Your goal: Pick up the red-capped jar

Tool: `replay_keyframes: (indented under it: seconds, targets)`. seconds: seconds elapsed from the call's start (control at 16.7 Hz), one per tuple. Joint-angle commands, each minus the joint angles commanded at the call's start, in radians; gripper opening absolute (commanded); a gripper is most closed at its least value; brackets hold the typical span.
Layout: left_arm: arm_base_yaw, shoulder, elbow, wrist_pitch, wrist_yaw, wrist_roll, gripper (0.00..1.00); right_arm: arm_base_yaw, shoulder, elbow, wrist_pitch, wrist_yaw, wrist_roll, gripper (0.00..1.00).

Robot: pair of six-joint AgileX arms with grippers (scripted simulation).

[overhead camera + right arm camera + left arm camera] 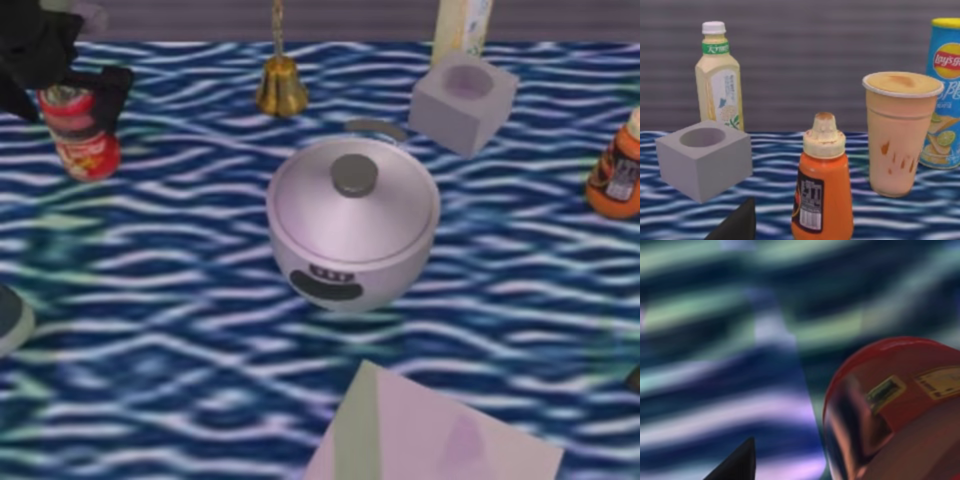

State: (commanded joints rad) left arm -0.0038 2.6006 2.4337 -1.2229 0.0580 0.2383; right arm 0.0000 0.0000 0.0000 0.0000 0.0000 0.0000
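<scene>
At the far left of the blue wave-patterned tabletop (180, 300), my left fingers (75, 85) are open at the red-capped jar (82, 135), small, cylindrical, red-and-white labelled, tilted. Left wrist view: red jar body close, one dark fingertip (737, 465) apart from it. My right arm is out of the top view; its fingers' state, I cannot tell.

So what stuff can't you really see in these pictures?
- Left gripper, top view: dark arm covers its jaws at the red-capped jar.
- Jar lid emblem: hidden by that arm.
- Right gripper: only one dark tip in the right wrist view.
- Orange bottle: cut by the top view's right edge.
- Chip can: cut by the right wrist view's edge.
</scene>
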Motion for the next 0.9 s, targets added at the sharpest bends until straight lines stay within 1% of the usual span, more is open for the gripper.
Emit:
replay_keyframes:
  seconds: [0.78, 0.84, 0.9]
  targets:
    - [0.000, 0.000, 0.000, 0.000, 0.000, 0.000, 0.02, 0.000, 0.000, 0.000, 0.000, 0.000, 0.000, 1.00]
    - [0.000, 0.000, 0.000, 0.000, 0.000, 0.000, 0.00, 0.000, 0.000, 0.000, 0.000, 0.000, 0.000, 1.00]
    - [0.000, 0.000, 0.000, 0.000, 0.000, 0.000, 0.00, 0.000, 0.000, 0.000, 0.000, 0.000, 0.000, 1.00]
